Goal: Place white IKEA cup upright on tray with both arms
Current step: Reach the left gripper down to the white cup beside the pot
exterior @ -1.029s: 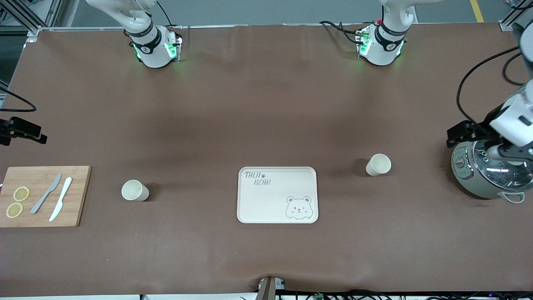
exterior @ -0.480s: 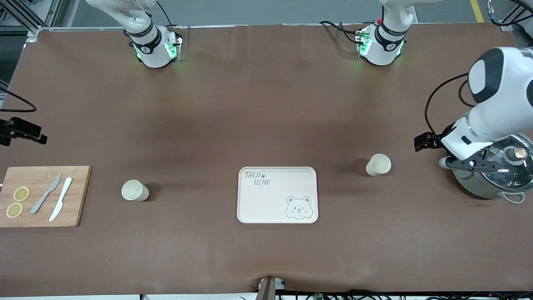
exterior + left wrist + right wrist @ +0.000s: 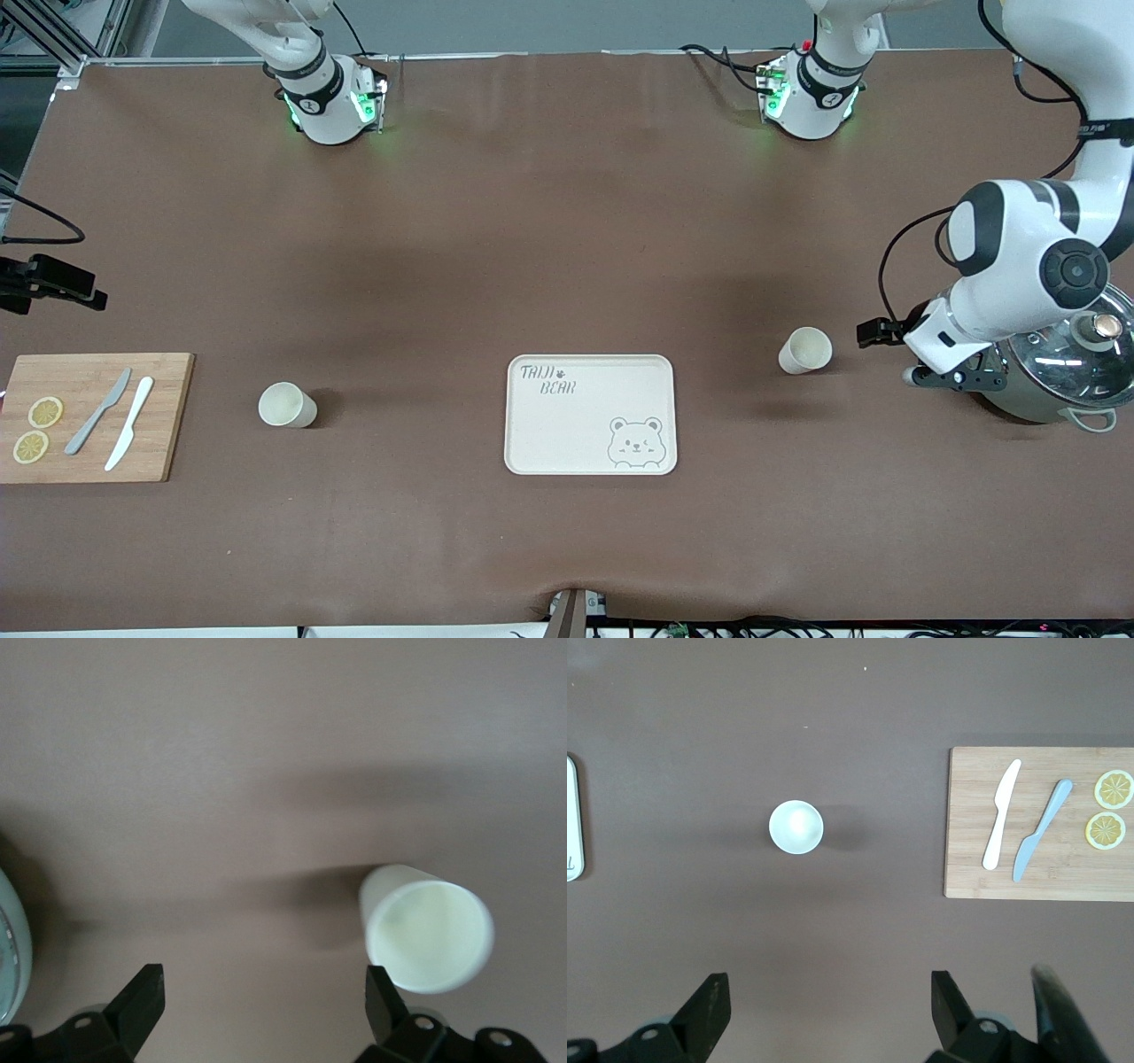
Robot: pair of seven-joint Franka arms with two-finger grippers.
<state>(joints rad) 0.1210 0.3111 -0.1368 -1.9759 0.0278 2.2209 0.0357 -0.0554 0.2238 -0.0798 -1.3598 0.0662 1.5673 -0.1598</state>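
Note:
The cream tray (image 3: 567, 425) with lettering and a drawn bear lies mid-table. One white cup (image 3: 806, 350) stands upright beside it toward the left arm's end. A second white cup (image 3: 286, 405) stands upright toward the right arm's end. My left gripper (image 3: 955, 379) is open and empty, low over the table between the first cup and a pot. In the left wrist view the gripper (image 3: 264, 992) has that cup (image 3: 428, 935) just outside one fingertip. My right gripper (image 3: 831, 1010) is open and empty, high above the table. Its view shows the second cup (image 3: 796, 827) from above.
A pale green pot with a glass lid (image 3: 1054, 377) stands at the left arm's end, close to the left hand. A wooden cutting board (image 3: 159, 416) with two knives and two lemon slices lies at the right arm's end and shows in the right wrist view (image 3: 970, 859).
The left arm has swung from over the pot toward the nearby cup and come down. Cups and tray have not moved. The right arm has hardly moved.

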